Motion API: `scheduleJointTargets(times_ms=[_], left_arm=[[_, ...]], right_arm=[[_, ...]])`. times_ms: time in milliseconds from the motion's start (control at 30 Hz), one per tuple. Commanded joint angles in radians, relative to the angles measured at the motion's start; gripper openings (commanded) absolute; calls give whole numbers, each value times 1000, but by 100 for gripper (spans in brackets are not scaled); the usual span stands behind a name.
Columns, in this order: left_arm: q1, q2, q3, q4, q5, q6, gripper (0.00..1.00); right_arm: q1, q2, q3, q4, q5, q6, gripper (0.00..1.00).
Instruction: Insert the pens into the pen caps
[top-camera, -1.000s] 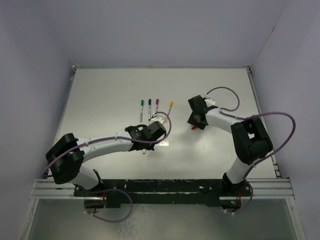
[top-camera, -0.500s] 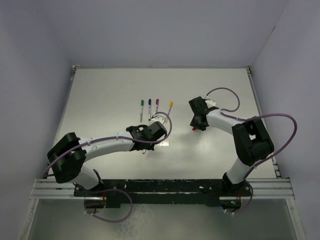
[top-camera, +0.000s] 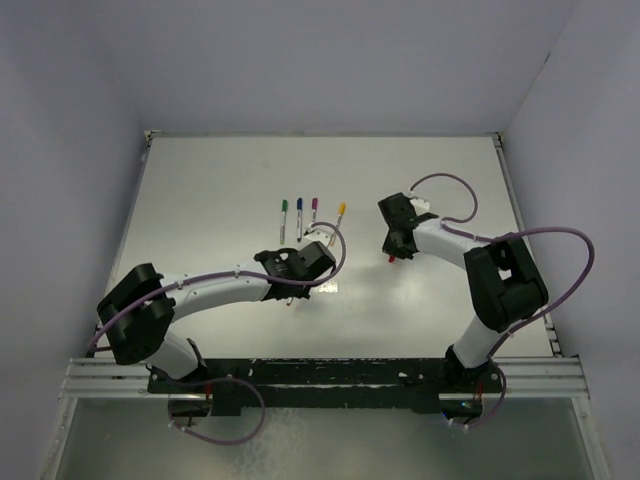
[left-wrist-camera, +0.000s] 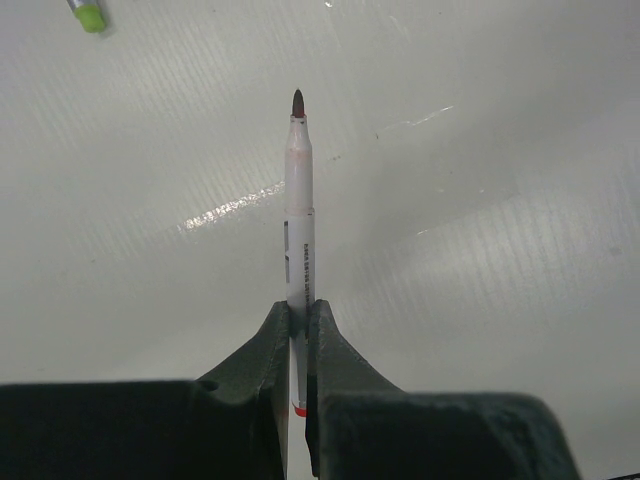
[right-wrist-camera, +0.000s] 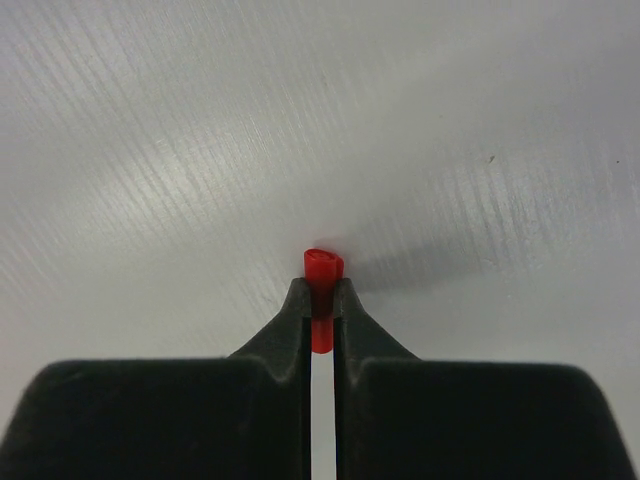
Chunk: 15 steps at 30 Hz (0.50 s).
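The right gripper is clamped on the red cap. Its jaws pinch the cap's sides, and the cap's end pokes out just past the fingertips, close over the table. From above, this gripper and the cap lie right of the capped pens and a little nearer the arm bases.

The left gripper is closed tight on a pen. It holds the pen low on the barrel, so most of the white body and the dark red tip stick out ahead. From above, it sits just on the near side of the capped pens.

The four capped pens lie side by side on the table, with green, blue, magenta and yellow caps pointing away from the bases. The green pen's back end shows at the top left corner of the left wrist view.
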Motion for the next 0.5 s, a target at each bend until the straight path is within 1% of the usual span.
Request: scheduleJointTargets(times_ms=[0,133,333,467], left_arm=[[3,7,56,38,-23,22,0],[4,-7,71,80,-3,50,0],[7,-40,81,174,38,86,0],[19,-76,69,266,84,109,0]], right_arm=[[-2,41,-38,-40,-88,-41,0],[-3,-49,-26,16,-99,-96,0],[-4,-230,-7,200,-140,-194,0],[-4,-339,-3,301,-173,-244,0]])
